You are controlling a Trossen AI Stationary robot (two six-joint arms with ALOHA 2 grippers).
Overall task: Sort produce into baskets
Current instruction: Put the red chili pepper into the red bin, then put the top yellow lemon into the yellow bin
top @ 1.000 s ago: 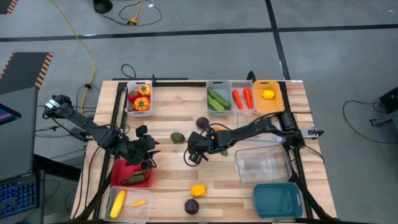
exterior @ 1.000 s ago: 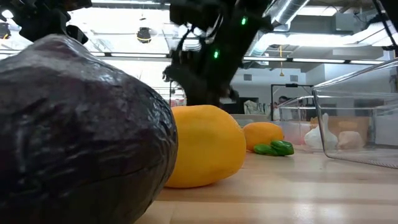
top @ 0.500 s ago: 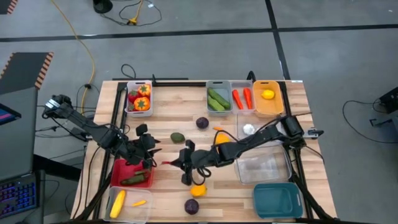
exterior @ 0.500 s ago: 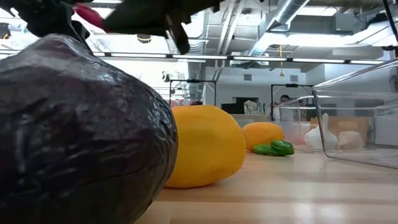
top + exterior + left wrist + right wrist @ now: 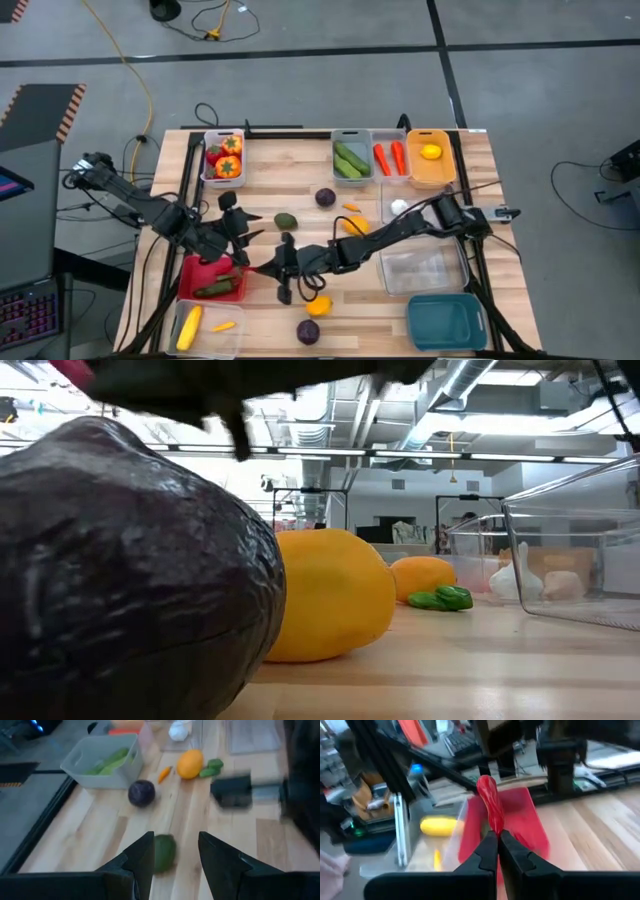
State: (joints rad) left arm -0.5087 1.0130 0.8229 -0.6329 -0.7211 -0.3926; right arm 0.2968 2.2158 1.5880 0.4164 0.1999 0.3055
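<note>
A yellow cable (image 5: 133,75) crosses the grey floor (image 5: 300,90)

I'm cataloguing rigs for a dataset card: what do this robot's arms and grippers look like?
Both arms are dark, near-black jointed links with black cables along them. The left gripper has two broad, flat dark fingers with angled tips. The right gripper has two slim dark fingers tapering to points. No markings are readable.

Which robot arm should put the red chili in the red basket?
The right arm. Its pincer is shut on the red chili, right beside the red basket. The left pincer holds nothing.
</note>
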